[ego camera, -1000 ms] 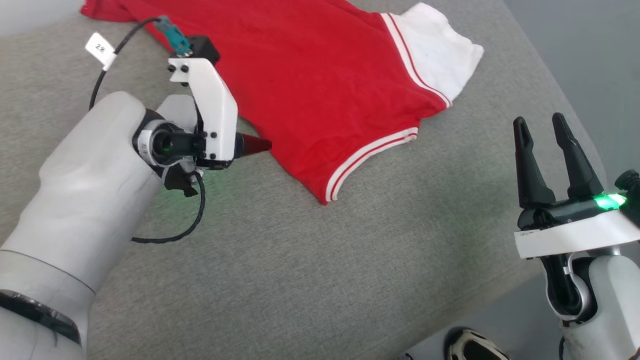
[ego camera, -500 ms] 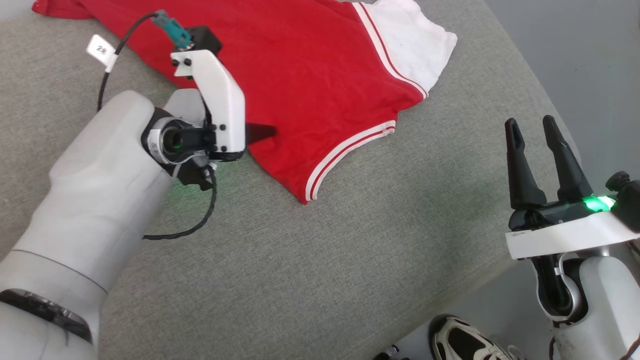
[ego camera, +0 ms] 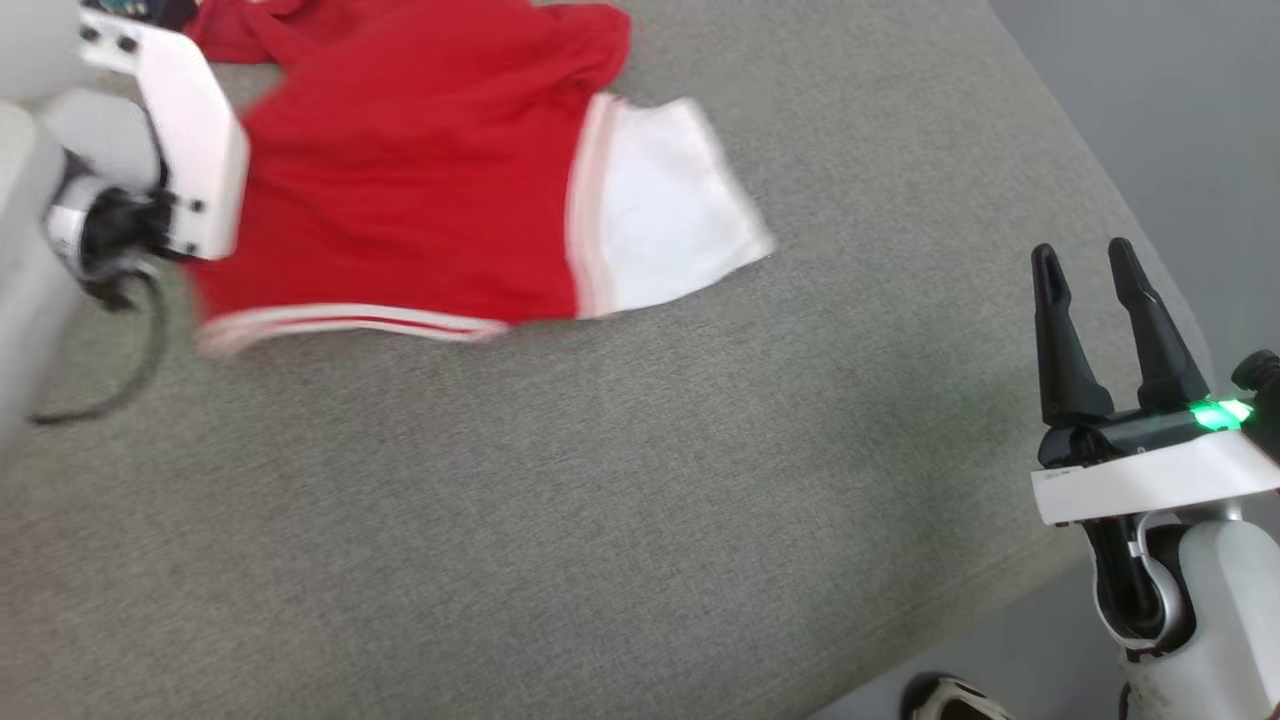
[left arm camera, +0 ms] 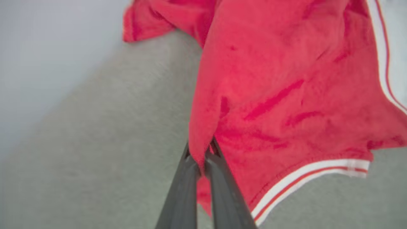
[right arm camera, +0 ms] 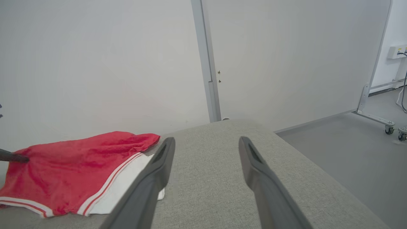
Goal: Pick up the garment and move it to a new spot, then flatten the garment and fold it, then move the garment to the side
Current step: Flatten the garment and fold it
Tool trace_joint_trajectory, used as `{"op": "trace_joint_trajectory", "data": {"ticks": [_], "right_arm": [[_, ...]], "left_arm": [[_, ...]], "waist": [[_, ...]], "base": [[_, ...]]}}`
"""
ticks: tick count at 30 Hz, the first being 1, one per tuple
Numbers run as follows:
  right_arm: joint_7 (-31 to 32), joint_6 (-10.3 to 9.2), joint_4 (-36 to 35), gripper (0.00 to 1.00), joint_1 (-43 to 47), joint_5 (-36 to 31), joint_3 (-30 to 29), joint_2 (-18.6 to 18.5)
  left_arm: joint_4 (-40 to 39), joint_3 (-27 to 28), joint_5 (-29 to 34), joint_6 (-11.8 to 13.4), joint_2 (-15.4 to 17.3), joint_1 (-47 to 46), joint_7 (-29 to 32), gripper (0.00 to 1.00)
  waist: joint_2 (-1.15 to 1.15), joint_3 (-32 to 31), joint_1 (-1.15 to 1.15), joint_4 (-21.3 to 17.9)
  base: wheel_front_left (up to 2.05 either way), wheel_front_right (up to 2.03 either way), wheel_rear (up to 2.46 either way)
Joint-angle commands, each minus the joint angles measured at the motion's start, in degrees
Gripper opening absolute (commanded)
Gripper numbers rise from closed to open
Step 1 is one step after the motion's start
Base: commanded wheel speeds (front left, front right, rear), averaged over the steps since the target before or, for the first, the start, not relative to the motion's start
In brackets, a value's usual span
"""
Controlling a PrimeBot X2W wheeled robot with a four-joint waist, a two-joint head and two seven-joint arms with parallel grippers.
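The garment, a red T-shirt with a white sleeve and striped trim, lies bunched on the grey cushioned surface at the upper left. In the left wrist view my left gripper is shut on a fold of the garment, and the red cloth drapes away from the pinch. Its white wrist mount covers the fingertips in the head view. My right gripper stands open at the lower right, well clear of the cloth. The right wrist view shows the garment far left of those open fingers.
The grey fabric surface drops off along its right edge to a grey floor. A shoe shows at the bottom edge. A black cable hangs by the left arm. White wall panels stand behind the surface.
My left gripper has shut on the garment's edge and dragged it left, so the cloth has bunched and the white sleeve has swung round. The head camera has shifted only slightly. My right gripper stays open.
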Motion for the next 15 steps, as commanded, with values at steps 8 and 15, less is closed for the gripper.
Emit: {"op": "trace_joint_trajectory", "data": {"ticks": [8,15], "right_arm": [[-0.11,-0.02,-0.69,1.0,-0.29,-0.11,1.24,-0.14],[-0.11,-0.02,-0.73,1.0,-1.47,0.55,2.45,0.59]], "left_arm": [[-6.39,-7.68,9.69,-0.89,-10.02,-3.32,-4.85,0.0],[-4.71,-11.09,9.04,-1.65,-20.48,0.03,-6.3,0.0]], "waist": [[0.0,0.0,0.0,1.03],[0.0,1.54,0.0,-0.16]], "base": [[0.0,0.0,0.0],[0.0,0.0,0.0]]}}
